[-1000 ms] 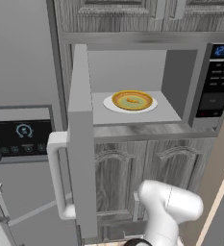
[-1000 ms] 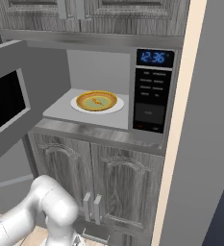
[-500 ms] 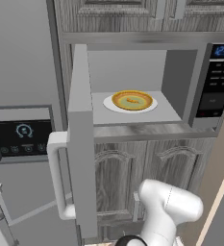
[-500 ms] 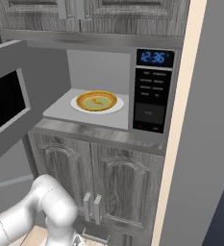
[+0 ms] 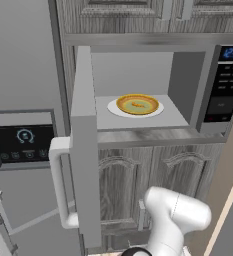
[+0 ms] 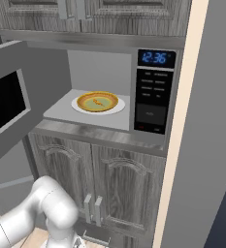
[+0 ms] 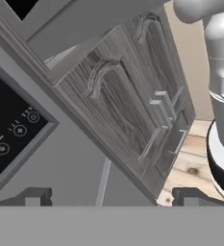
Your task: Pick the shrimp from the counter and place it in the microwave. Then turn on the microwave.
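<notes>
The microwave (image 5: 223, 85) (image 6: 155, 92) stands with its door (image 5: 83, 125) swung wide to the left, the pale bar handle (image 5: 60, 185) on its outer side, facing left. Inside, a yellow bowl (image 5: 137, 105) (image 6: 98, 102) rests on a white plate. The tiny orange shrimp (image 5: 138, 104) (image 6: 99, 101) lies in that bowl. My gripper (image 7: 114, 197) hangs low, well below the microwave, open with nothing between its fingertips (image 7: 34, 194). It faces the lower cabinet doors (image 7: 132, 105). The white arm (image 5: 175, 220) (image 6: 51, 213) bends down in front of those doors.
A grey panel with a black dial screen (image 5: 22, 142) (image 7: 7, 129) sits left of the open door. Lower cabinet doors (image 6: 119, 189) carry bar handles (image 7: 164, 103). A pale wall edge (image 6: 182, 145) bounds the right side. Wood floor (image 7: 190, 168) lies below.
The arm's low end has shifted slightly at the bottom edge of the left base view. The microwave, bowl and shrimp have stayed put, and the gripper remains open.
</notes>
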